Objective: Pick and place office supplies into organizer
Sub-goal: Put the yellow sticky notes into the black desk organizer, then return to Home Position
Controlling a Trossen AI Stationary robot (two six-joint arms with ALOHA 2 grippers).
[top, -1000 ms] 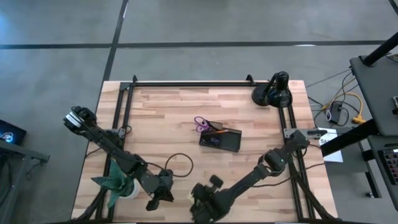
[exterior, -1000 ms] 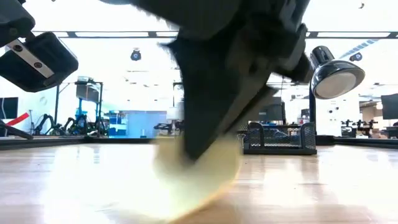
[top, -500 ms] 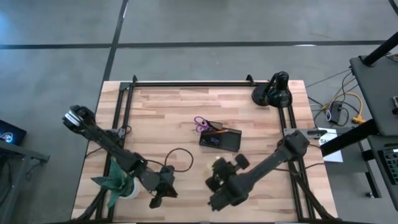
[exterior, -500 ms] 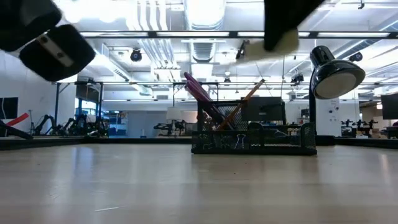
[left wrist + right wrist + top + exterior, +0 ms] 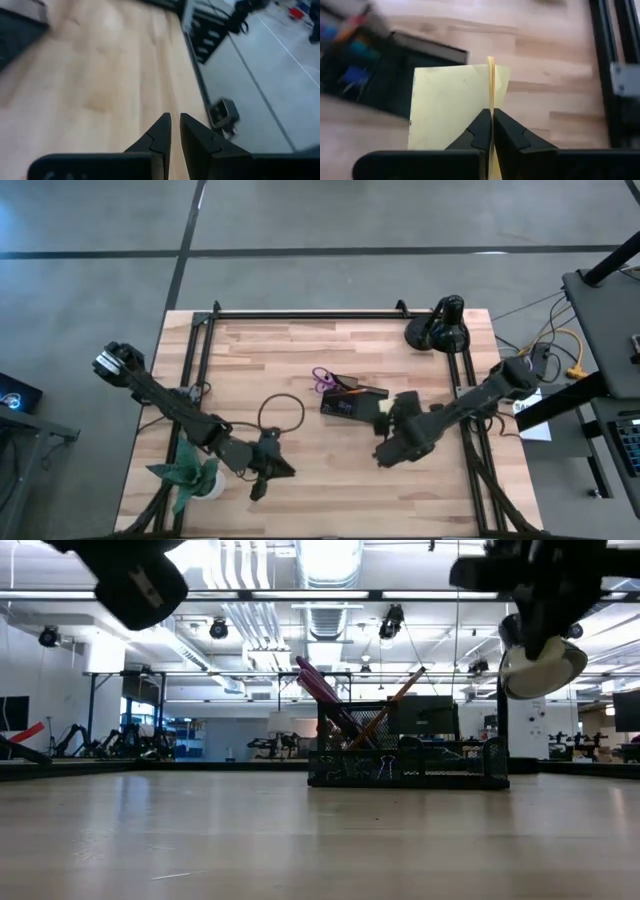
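While the right gripper pinches the yellow sticky-note pad edge-on, fingers nearly closed on its thin side, the pad hangs just right of the organizer. Judging by its look, it is light and flexible, so loose sheets may fan; gripping near the glued edge seems safest. Near the table's front left, the left gripper is rising, fingers almost together, empty.

bright, even | ceiling lights glare | wrist views motion-blurred
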